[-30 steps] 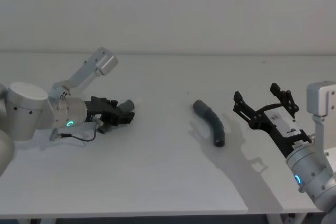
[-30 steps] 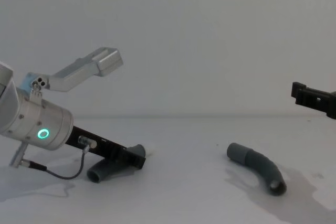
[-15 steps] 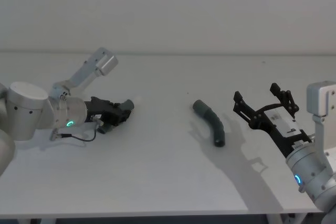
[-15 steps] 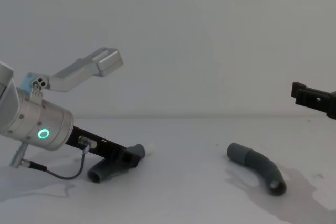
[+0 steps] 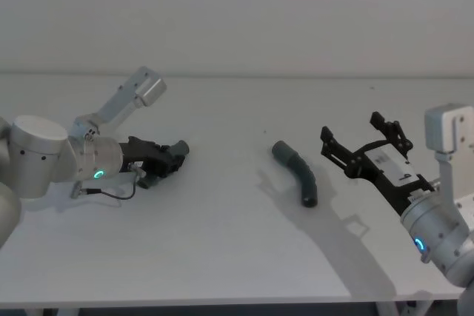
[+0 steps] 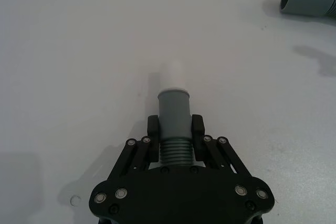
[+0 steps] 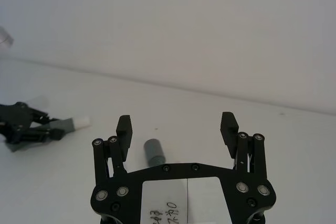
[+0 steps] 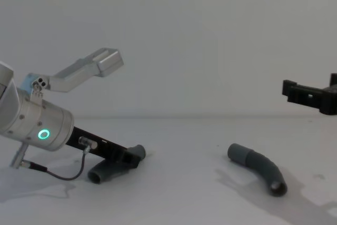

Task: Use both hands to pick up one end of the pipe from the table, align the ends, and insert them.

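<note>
Left hand point(image 6: 175, 125) is clamped on the ribbed neck of the white-tipped pipe piece point(image 6: 174, 109), low at the left side of the table point(image 5: 222, 242), with the white tip point(image 6: 171, 76) sticking out past its fingers. Right hand point(image 7: 177, 124) hovers at the right with fingers spread wide, holding nothing. Between the two hands, nearer the right one but apart from it, the collared pipe piece point(image 5: 298, 175) lies flat on the table. Its smooth collar point(image 5: 281, 150) is at the far end, the hollow mouth turned toward the table's left. A white label point(image 7: 181, 195) on the right hand's body bears dark handwriting, cut off and unreadable.
</note>
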